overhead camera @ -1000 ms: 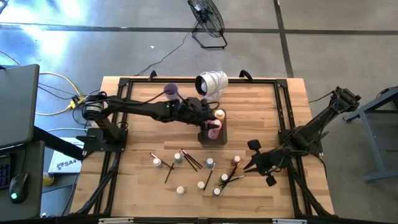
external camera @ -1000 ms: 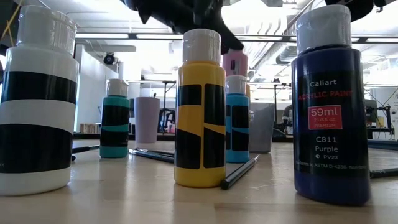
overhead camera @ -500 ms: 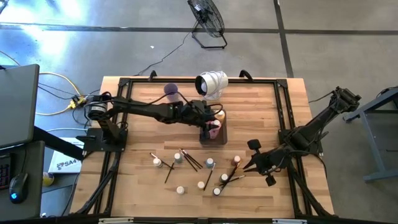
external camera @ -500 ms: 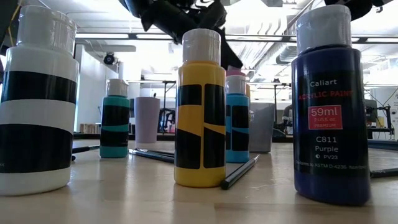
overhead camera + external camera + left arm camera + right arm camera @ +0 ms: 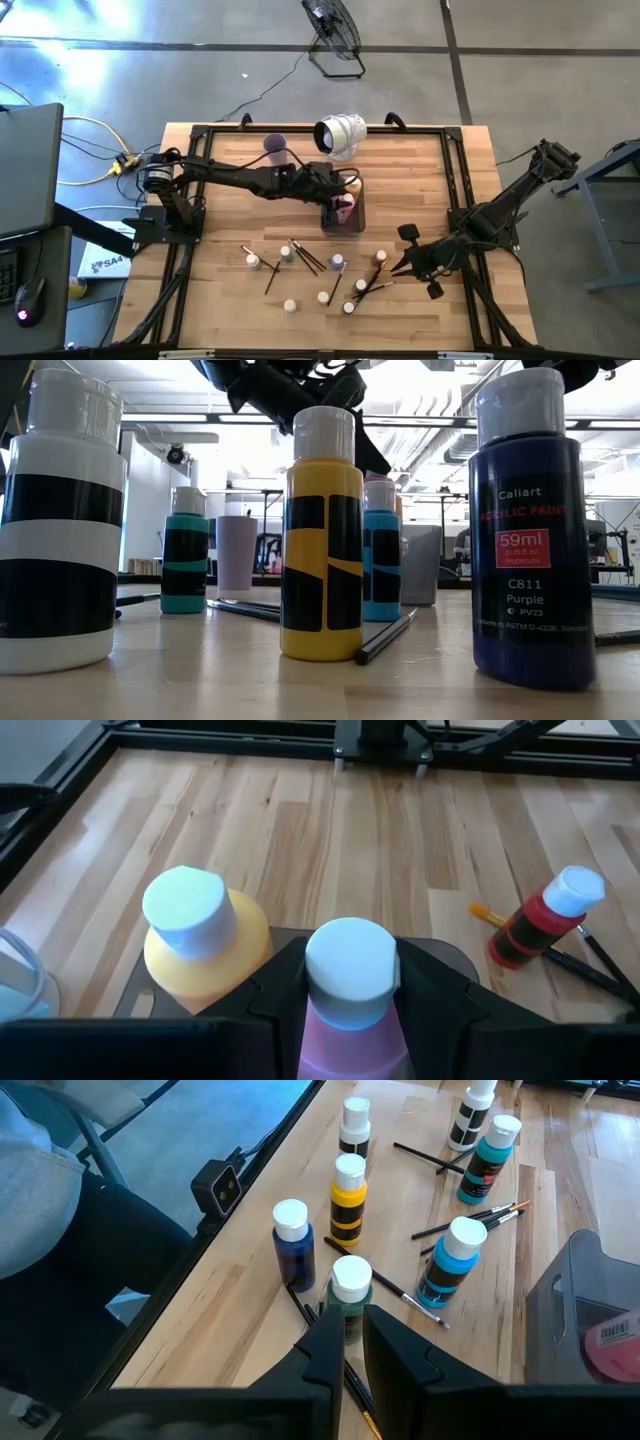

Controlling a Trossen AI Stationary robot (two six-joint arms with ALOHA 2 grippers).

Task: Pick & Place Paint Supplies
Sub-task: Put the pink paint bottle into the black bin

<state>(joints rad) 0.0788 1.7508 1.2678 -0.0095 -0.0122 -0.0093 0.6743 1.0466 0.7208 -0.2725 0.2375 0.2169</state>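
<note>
One small, rigid pink paint bottle (image 5: 345, 1020), probably light, sat clamped below its cap in the left claw (image 5: 347, 982); the right claw (image 5: 362, 1342) was closed and empty.

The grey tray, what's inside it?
Inside the grey tray stand an orange bottle and a pink bottle; the left gripper is shut on the pink one. The tray's floor is hidden.

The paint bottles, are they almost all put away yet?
Not yet. The orange bottle already sits in the tray. The left gripper holds the pink bottle inside it. Several bottles and brushes still lie on the table. The right gripper waits, shut and empty.
</note>
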